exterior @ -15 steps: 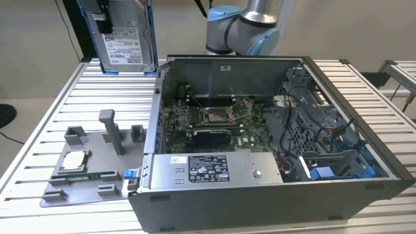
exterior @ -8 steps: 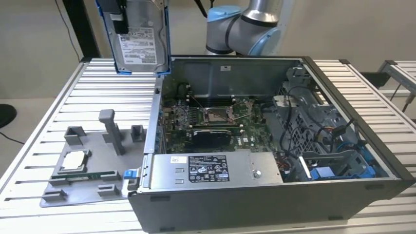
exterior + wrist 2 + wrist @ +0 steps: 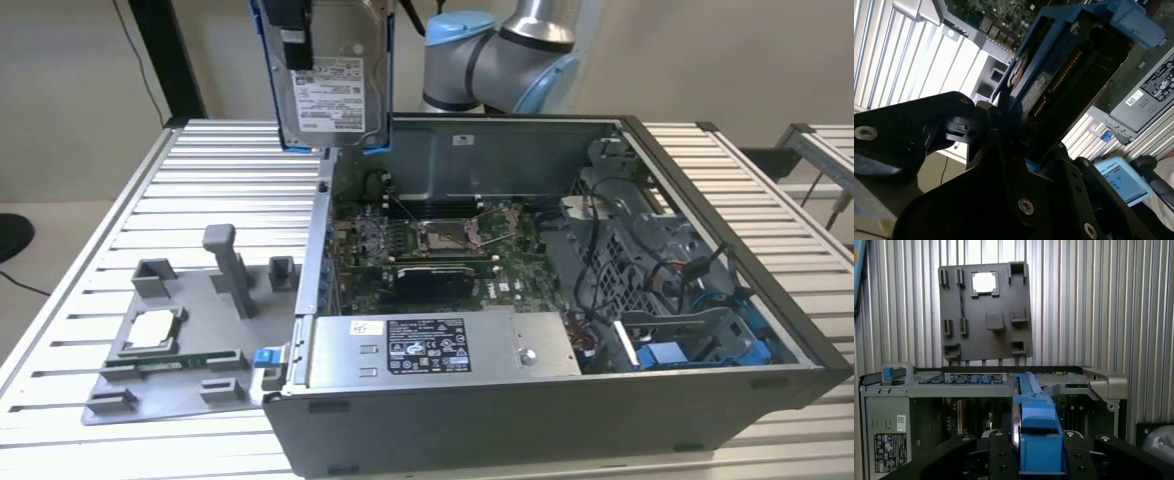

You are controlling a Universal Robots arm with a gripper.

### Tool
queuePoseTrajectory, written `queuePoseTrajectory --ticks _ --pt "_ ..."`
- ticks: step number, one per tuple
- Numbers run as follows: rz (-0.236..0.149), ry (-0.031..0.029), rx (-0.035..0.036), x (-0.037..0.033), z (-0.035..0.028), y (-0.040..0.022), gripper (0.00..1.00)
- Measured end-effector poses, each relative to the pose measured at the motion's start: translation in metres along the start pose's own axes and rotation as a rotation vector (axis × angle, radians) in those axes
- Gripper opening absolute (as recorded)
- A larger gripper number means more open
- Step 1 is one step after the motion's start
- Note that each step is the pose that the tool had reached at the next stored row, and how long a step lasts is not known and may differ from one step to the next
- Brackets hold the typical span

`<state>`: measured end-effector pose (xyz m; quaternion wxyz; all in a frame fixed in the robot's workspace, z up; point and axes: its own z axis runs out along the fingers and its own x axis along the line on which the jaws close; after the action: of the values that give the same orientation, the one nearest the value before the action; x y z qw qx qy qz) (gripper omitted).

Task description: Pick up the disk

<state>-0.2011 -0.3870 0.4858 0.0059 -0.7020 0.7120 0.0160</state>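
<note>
- Exterior view: the disk point(image 3: 334, 85), silver-grey with a white label and blue rails, hangs upright above the open computer case point(image 3: 534, 420). The gripper point(image 3: 287, 30) grips its upper part. A grey fixture plate point(image 3: 174, 330) lies on the ribbed metal table point(image 3: 80, 230).
- Second wrist view: the blue-framed disk point(image 3: 1054, 85) sits between black fingers point(image 3: 961, 130).
- First wrist view: the disk point(image 3: 1036, 425) is edge-on, with the jaws closed on it.

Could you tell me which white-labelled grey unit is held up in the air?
The disk, blue-railed, upright in the gripper; the larger labelled box sits inside the case.
</note>
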Motion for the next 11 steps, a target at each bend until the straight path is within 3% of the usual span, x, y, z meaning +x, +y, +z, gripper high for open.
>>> queuePoseTrajectory --ticks 11 --pt "0.0 -0.0001 0.0001 -0.0007 -0.0005 -0.049 0.0"
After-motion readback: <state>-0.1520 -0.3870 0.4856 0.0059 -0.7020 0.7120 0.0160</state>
